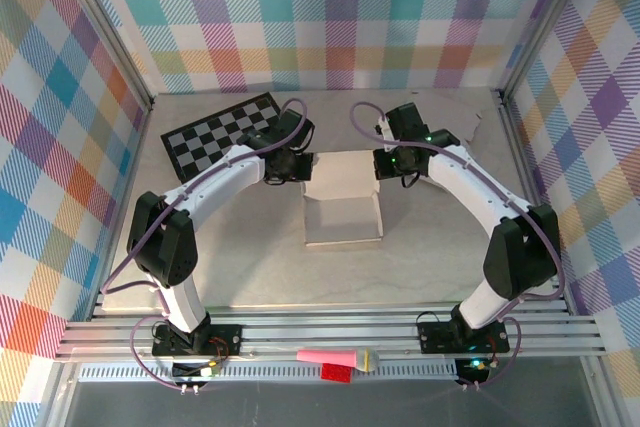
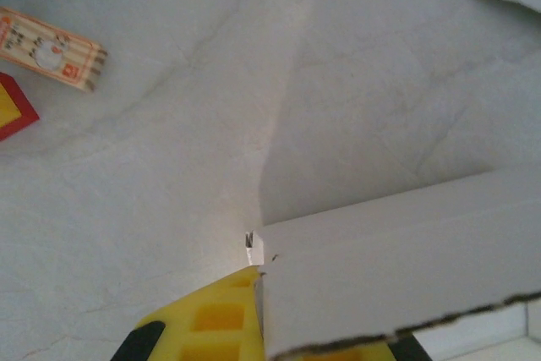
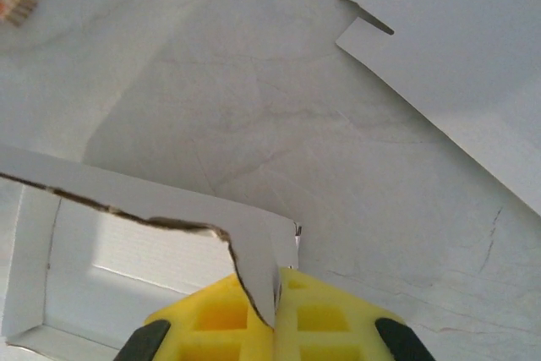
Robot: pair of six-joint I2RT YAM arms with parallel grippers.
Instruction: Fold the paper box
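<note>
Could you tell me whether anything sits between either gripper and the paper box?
Nothing visible does: the left gripper and right gripper are each shut on a wall of the paper box.

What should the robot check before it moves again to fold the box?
1. Left tool shut on box wall: ok.
2. Right tool shut on box wall: ok.
3. Box sits between the arms: ok.
4. Wall edge neat: not ok, ragged by right tool.
5. Loose sheet apart from box: ok.
6. Side flaps tucked in: cannot tell.
</note>
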